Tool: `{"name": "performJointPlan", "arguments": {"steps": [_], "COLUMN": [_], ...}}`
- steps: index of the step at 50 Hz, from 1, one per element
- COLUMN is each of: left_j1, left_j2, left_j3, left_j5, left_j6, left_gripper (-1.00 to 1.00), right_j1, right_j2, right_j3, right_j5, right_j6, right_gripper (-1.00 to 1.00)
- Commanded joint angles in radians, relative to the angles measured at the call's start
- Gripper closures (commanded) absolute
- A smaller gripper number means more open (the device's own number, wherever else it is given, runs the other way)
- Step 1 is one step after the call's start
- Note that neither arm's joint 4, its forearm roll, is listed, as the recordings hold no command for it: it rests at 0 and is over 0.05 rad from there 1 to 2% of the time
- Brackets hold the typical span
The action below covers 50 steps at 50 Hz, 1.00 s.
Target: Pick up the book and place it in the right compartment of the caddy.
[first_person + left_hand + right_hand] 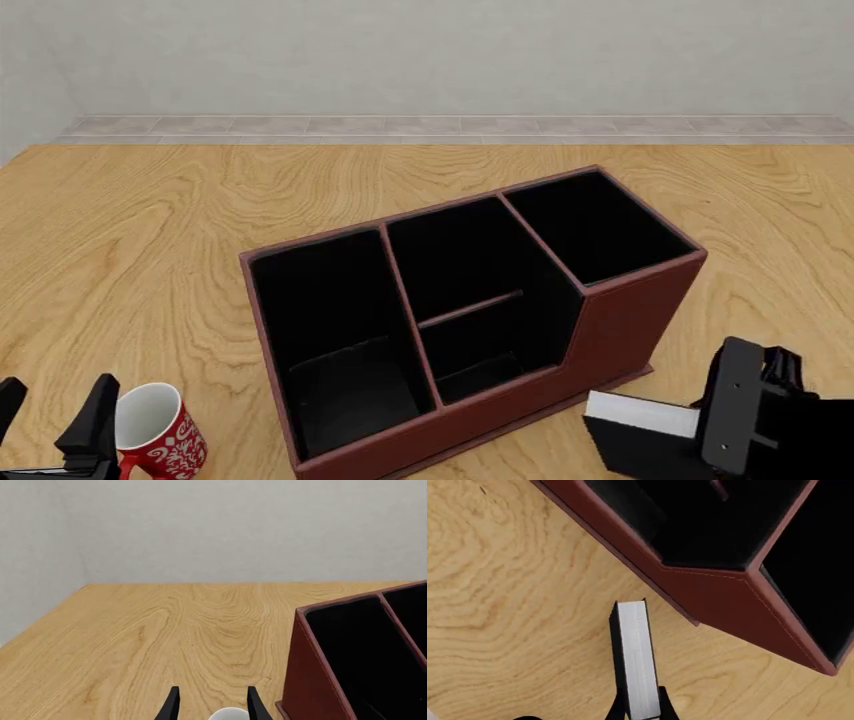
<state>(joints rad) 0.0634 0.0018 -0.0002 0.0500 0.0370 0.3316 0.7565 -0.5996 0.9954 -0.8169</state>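
Observation:
The book (641,436), black-covered with white page edges, is held off the caddy's near right corner by my right gripper (707,428), which is shut on it. In the right wrist view the book (634,655) stands edge-on between the fingers of the right gripper (640,711), just short of the caddy (727,587). The reddish-brown caddy (614,330) sits mid-table; its right compartment (594,228) is the narrow, taller end section. My left gripper (51,412) is open at the near left; the left wrist view shows the left gripper (213,705) holding nothing.
A red-and-white mug (160,432) stands just right of the left gripper, and the mug's white rim (230,713) shows between the fingertips. The caddy's left wall (303,680) rises close beside that gripper. Bare wooden table (160,230) runs to a grey wall.

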Motion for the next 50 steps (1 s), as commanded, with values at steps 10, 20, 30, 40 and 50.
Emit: {"name": "performJointPlan", "arguments": {"steps": [10, 20, 30, 40, 50], "left_j1": [0.005, 0.007, 0.009, 0.007, 0.003], "left_j2": [0.002, -0.001, -0.001, 0.0, 0.013], "left_j3": [-0.001, 0.0, 0.0, 0.0, 0.0], "left_j5": [0.003, 0.003, 0.004, 0.0, -0.015], "left_j6": [0.001, 0.004, 0.004, 0.007, 0.002], "left_gripper": [-1.0, -1.0, -1.0, -1.0, -1.0], "right_j1": [0.221, 0.247, 0.224, 0.225, 0.229], "right_j2": [-0.009, -0.014, -0.049, -0.072, -0.151], "right_j3": [-0.02, -0.008, -0.014, -0.049, -0.125], "right_j5": [0.033, 0.027, 0.064, 0.118, 0.222], "right_j6": [0.255, 0.3, 0.294, 0.298, 0.335], "right_gripper": [1.0, 1.0, 1.0, 1.0, 1.0]}}
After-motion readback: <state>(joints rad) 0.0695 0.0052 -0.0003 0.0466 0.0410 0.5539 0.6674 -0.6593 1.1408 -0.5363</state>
